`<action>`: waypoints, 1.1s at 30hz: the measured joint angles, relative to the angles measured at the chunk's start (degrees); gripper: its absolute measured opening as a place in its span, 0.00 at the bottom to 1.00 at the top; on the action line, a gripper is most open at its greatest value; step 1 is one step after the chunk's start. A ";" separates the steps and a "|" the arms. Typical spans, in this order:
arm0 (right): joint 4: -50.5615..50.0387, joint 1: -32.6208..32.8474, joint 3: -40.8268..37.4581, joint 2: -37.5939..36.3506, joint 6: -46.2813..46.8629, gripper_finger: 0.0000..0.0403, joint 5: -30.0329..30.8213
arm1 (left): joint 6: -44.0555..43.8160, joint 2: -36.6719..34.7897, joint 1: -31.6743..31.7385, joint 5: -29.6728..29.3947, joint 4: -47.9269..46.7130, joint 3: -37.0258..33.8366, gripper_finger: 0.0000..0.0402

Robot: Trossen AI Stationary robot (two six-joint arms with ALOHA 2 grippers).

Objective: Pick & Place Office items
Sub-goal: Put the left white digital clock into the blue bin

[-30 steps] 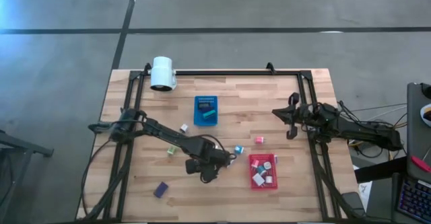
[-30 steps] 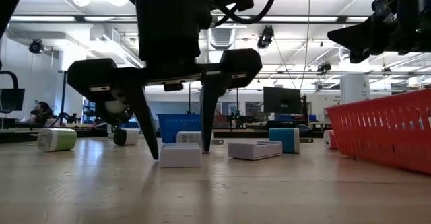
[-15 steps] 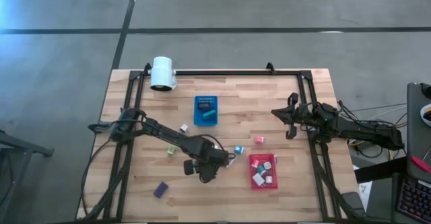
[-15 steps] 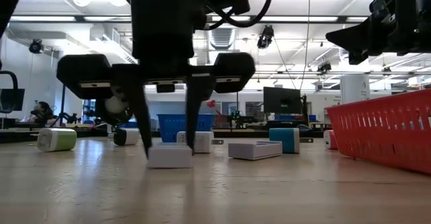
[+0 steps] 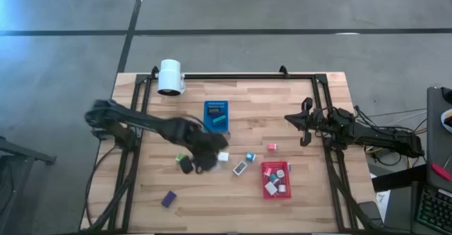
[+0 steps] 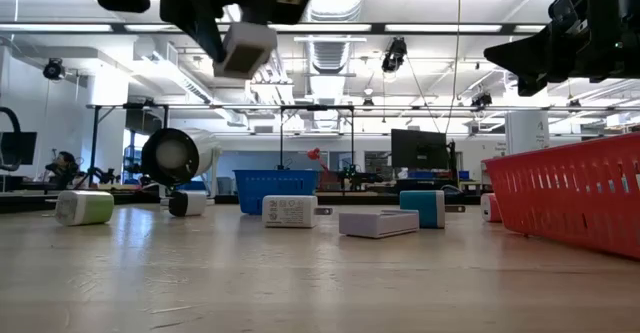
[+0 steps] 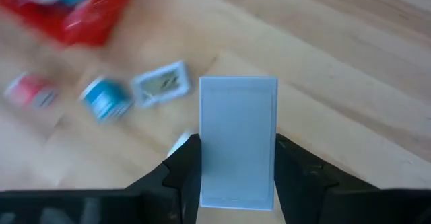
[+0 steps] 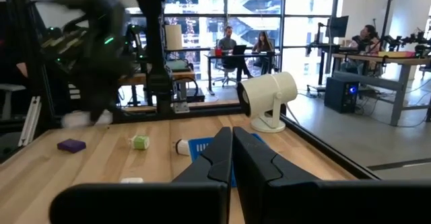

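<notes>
From above we see the left gripper [image 5: 212, 157] near the middle of the table [image 5: 141, 200], with a small white block [image 5: 223, 156] at its tip, but we cannot tell how high it is. The low view shows us: the white block [image 6: 244, 48] hangs high in the air, squeezed between the two fingers. The left wrist view shows the pale block [image 7: 238, 140] clamped from both sides, with wood far below. A second ago this block sat on the table and the fingers stood wide around it; now it is lifted up. More right, a flat white piece [image 5: 240, 168], a teal block [image 5: 250, 157] and a pink-red block [image 5: 272, 147] lie beside the red tray [image 5: 263, 181]. The right gripper [image 5: 305, 140] waits by the right edge, fingers pressed together on nothing
</notes>
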 joint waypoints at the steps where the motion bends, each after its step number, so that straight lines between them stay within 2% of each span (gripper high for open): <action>1: 0.02 0.00 0.00 0.00 0.10 0.02 -0.02 | -1.06 -2.84 1.11 0.03 0.96 -1.96 0.36; 4: 0.02 0.00 0.00 -0.02 0.24 0.02 -0.02 | -4.22 -12.65 4.85 0.01 7.21 -10.31 0.36; 7: 0.02 0.00 0.00 -0.02 0.27 0.02 0.00 | -8.71 -23.59 9.43 0.04 18.80 -20.68 0.36; 12: 0.02 0.00 0.00 -0.02 0.43 0.02 0.00 | -24.99 -39.48 18.49 -0.29 40.12 -37.29 0.36; 18: 0.03 0.00 0.00 -0.02 1.34 0.02 0.11 | -39.20 -54.29 25.22 -0.25 54.67 -52.04 0.36; 24: -0.02 0.00 0.00 0.00 1.36 0.02 0.11 | -45.22 -66.07 25.92 -0.33 61.43 -61.50 0.36; 28: -0.22 0.01 0.00 0.04 1.36 0.02 0.10 | -50.77 -71.26 25.92 -1.79 66.73 -66.94 0.36; 33: -0.49 0.00 -0.08 0.19 1.36 0.02 0.09 | -50.76 -76.26 25.94 -4.27 67.52 -70.76 0.36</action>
